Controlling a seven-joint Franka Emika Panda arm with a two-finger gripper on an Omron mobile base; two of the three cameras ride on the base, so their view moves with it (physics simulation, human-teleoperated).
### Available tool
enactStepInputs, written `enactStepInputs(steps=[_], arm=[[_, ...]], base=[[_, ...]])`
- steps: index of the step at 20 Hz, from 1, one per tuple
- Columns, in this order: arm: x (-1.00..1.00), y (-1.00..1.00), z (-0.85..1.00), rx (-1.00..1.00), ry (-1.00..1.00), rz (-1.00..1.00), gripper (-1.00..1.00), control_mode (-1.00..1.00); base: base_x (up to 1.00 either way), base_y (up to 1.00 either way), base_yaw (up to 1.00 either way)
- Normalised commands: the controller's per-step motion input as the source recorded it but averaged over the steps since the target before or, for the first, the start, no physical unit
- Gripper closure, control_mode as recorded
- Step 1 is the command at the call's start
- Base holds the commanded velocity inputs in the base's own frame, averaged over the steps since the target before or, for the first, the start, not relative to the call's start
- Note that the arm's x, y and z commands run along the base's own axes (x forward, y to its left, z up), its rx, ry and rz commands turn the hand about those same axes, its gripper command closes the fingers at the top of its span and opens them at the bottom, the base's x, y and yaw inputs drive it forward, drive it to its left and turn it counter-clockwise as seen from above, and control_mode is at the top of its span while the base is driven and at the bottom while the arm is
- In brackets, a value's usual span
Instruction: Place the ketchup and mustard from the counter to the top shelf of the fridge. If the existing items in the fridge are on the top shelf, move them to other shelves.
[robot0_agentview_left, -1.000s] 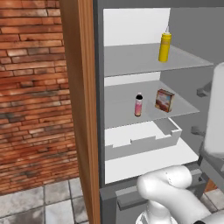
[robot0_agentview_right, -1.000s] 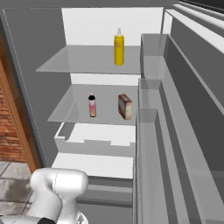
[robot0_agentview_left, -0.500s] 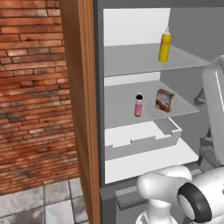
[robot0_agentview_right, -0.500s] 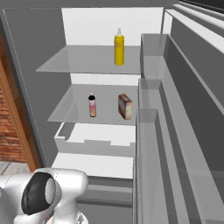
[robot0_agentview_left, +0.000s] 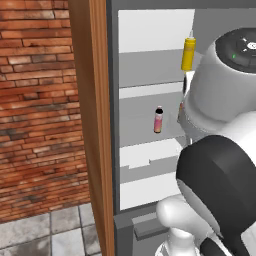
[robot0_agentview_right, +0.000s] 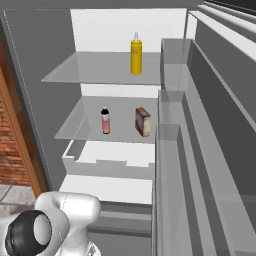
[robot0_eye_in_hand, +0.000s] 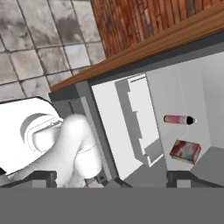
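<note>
The mustard (robot0_agentview_right: 136, 57) is coloured yellow with a pale nozzle, and the top shelf (robot0_agentview_right: 90, 70) under it is translucent grey. The fridge (robot0_agentview_right: 30, 75) is rendered grey outside, with a white back wall. On a lower grey shelf (robot0_agentview_right: 82, 125), a pink bottle (robot0_agentview_right: 105, 121) with a black cap is seen beside a reddish-brown box (robot0_agentview_right: 143, 122). To the left, a brown wooden panel (robot0_agentview_left: 92, 125) is set against red brick (robot0_agentview_left: 35, 105), above grey floor tiles (robot0_eye_in_hand: 35, 48).
</note>
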Motion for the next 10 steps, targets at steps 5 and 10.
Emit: enactStepInputs(steps=[5, 10], arm=[[0.52, 0.0, -0.62, -0.06, -0.33, 0.0, -1.0, -1.0], [0.14, -0.02, -0.28, 0.0, -0.18, 0.0, -1.0, -1.0]], base=[[0.0, 0.0, 0.0], [0.0, 0.0, 0.0]])
